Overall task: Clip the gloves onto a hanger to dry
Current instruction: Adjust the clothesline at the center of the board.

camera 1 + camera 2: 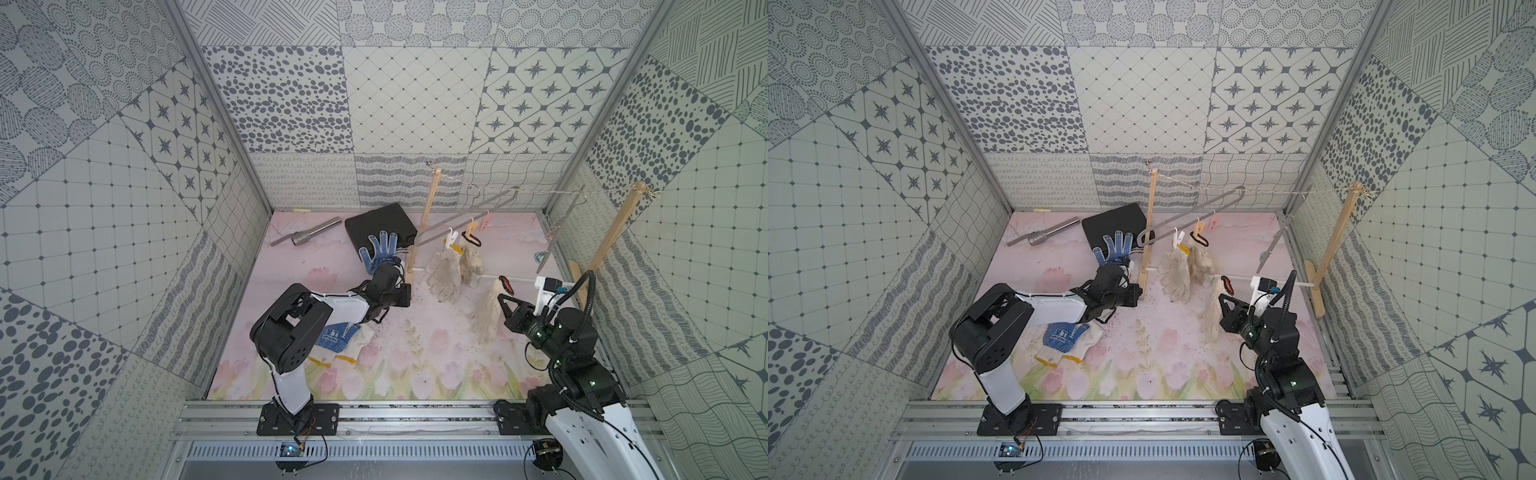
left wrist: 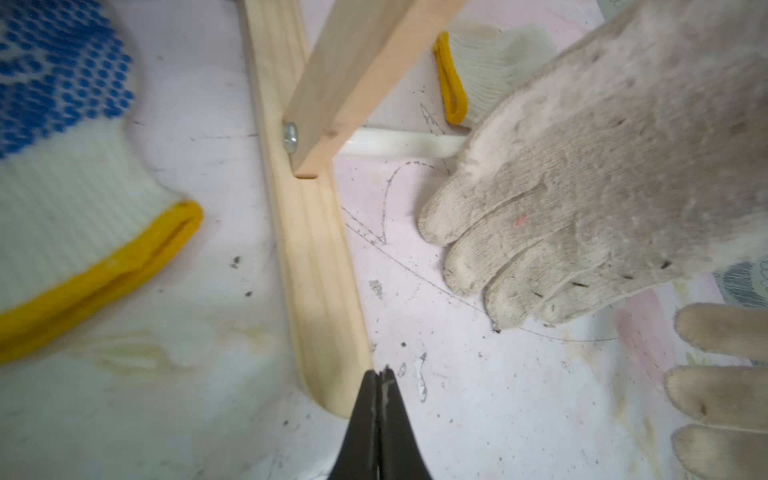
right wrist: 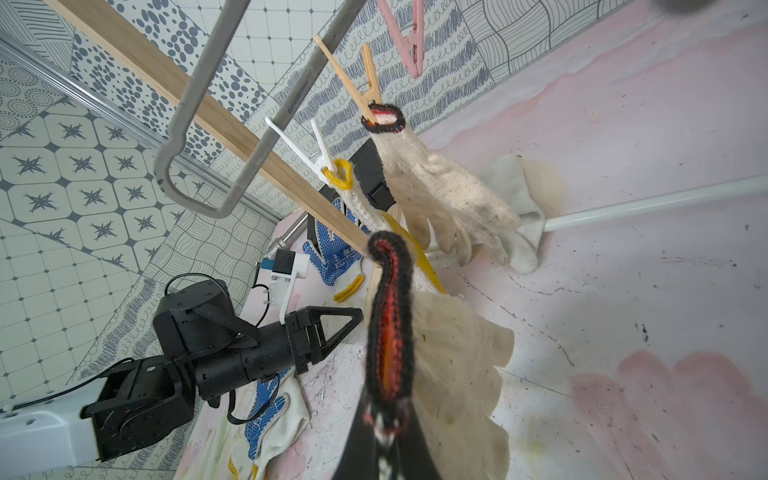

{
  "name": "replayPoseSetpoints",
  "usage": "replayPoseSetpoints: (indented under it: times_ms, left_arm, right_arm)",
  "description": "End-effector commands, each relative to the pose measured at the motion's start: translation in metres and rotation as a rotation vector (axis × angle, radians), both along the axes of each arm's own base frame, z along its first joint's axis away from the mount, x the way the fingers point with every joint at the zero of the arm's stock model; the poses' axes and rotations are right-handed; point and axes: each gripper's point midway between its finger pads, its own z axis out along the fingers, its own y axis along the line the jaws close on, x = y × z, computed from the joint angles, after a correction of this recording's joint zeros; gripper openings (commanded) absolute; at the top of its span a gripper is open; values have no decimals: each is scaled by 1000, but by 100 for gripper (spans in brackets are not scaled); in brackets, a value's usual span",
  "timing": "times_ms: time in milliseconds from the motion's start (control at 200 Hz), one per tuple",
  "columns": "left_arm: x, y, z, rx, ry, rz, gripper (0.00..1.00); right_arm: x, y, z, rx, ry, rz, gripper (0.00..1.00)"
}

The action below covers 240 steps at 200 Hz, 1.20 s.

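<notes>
**Left gripper** (image 2: 379,388): jaws pressed together, nothing between them. It sits low over the mat, tip just beside the foot of the wooden post (image 2: 320,266), with the forearm reaching to the right.

**Right gripper** (image 3: 385,422): clamped on the black-and-red cuff of a held glove (image 3: 453,357), a soiled cream one raised near the hanger with its fingers drooping.

**Hanger** (image 1: 469,214): grey loop, slung from the string between the posts.

**Pegged gloves** (image 1: 446,270): two dirty cream ones, on a white peg (image 1: 451,239) and an orange peg (image 1: 471,227).

**Blue-dotted glove** (image 1: 378,249): lies beside the black case (image 1: 380,222).
</notes>
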Motion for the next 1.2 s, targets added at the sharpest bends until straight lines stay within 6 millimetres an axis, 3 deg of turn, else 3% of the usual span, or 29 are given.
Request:
replayPoseSetpoints:
  times_ms: [0,155,435,490,520,876,1196]
  left_arm:
    - [-2,-48,16,-170,12,-52,5]
    - [7,-55,1,-178,16,-6,3]
    - [27,-31,-18,-91,-8,71,0]
    - [29,-24,-21,-70,-8,83,0]
    - [31,-19,-23,-61,-7,90,0]
    - [47,51,-36,4,12,213,0]
    - [54,109,-28,66,1,311,1]
  right_arm:
    - [5,-1,5,7,-27,-10,0]
    - [4,0,5,2,-17,-5,0]
    - [0,-7,8,-47,7,-26,0]
    - [0,-8,2,-64,26,-30,0]
    - [0,-9,15,-63,2,-32,0]
    - [-1,-16,36,-98,-18,-59,0]
    - [6,-12,27,-97,17,-46,0]
